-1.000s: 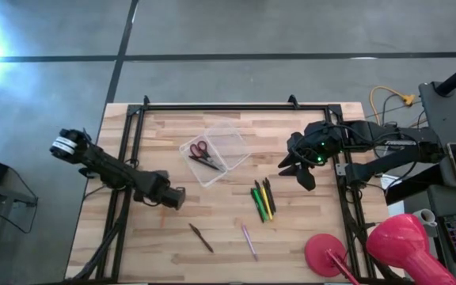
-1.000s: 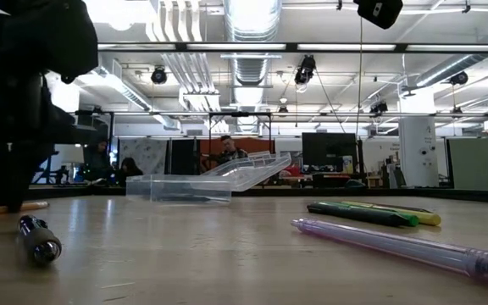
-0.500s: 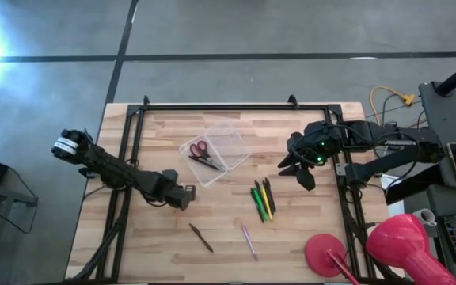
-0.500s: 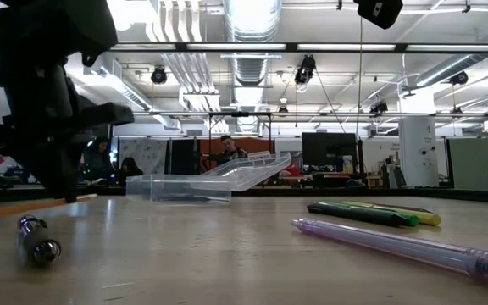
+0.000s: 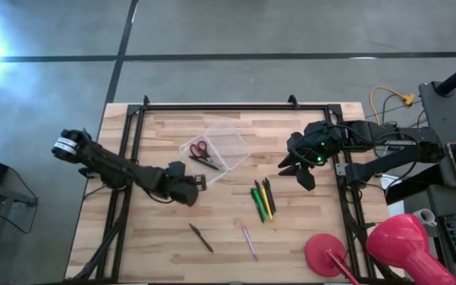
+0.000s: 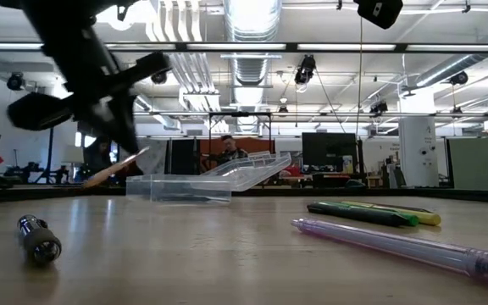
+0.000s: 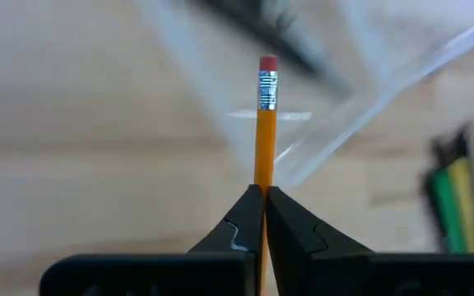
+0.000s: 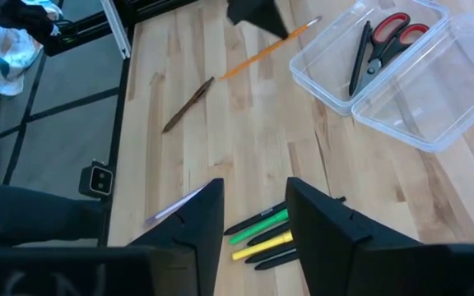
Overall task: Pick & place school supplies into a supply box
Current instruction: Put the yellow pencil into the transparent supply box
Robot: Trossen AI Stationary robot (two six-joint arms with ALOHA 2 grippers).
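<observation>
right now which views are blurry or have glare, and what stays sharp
Left wrist view: the orange pencil in the left gripper is sharp, the clear box and table behind it smeared. Low view: that arm is blurred, the purple pen crisp, ceiling lights glaring. High view: bright glare on the floor at the picture's left edge.

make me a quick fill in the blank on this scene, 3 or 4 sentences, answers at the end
1. The left gripper is shut on an orange ____ with a pink eraser tip.
2. The red-handled scissors lie inside the clear ____.
3. The right gripper hangs over the table with its fingers ____.
4. On the wood beside the yellow pen lies a ____ pen of the same kind.

Missing words: pencil; supply box; open; green
</observation>
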